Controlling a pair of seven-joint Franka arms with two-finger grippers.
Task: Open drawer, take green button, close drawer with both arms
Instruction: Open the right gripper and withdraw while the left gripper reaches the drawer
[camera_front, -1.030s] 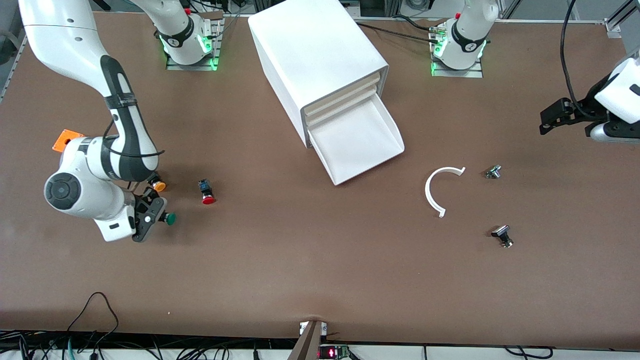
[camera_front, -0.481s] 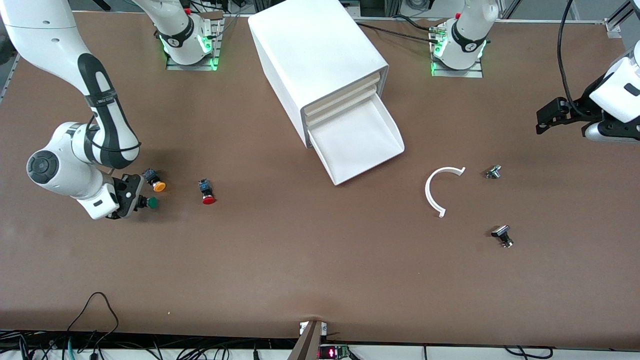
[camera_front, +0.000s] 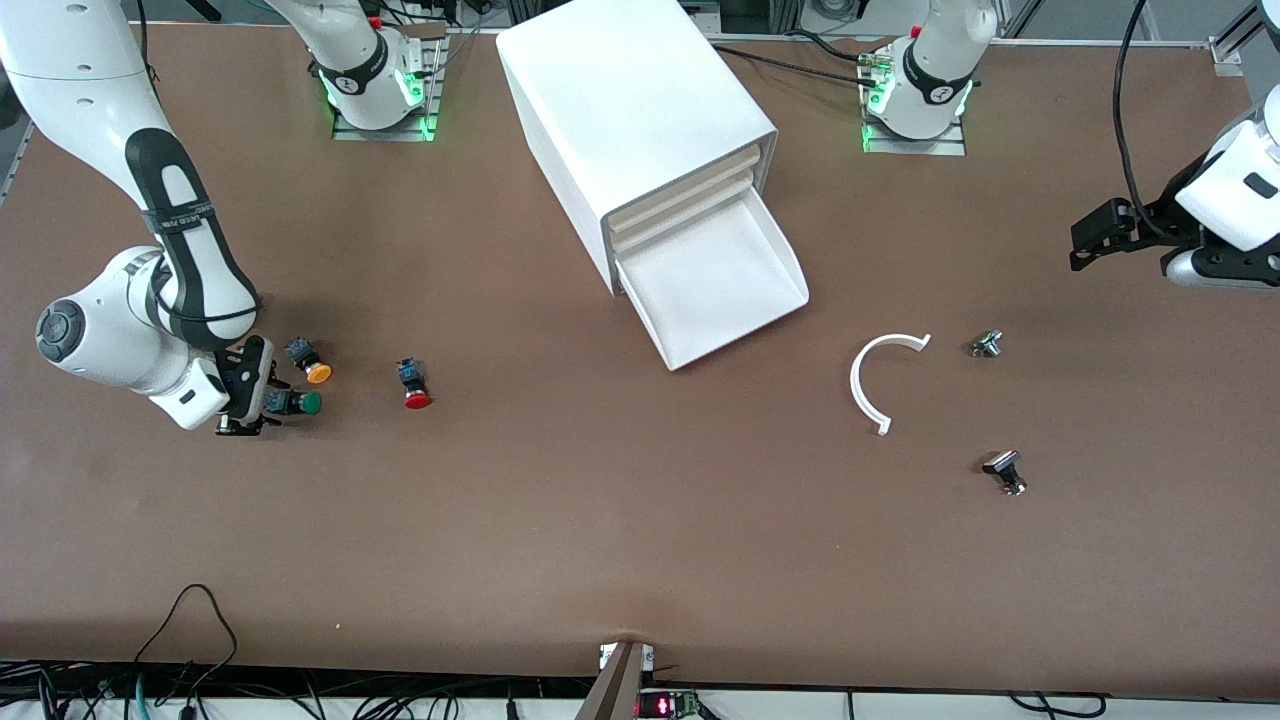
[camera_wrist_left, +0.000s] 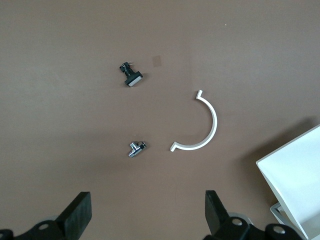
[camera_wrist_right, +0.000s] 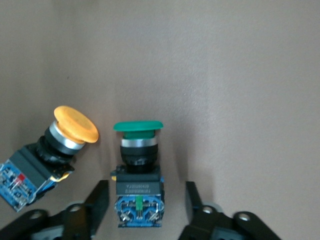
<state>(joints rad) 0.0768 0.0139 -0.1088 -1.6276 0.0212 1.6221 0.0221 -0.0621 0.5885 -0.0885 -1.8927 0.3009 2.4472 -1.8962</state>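
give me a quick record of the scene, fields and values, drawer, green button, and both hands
drawer: bottom one of the cabinet, pulled out, tray looks empty
green button: lying on the table beside the orange button, cap pointing toward the red button
right hand: low at the green button's body, fingers apart on either side of it, not clamping
left hand: open, waits above its end of the table

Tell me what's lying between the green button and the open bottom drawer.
In the front view, only the red-capped button lies on the table between the green button and the drawer; the rest of that stretch is bare brown tabletop.
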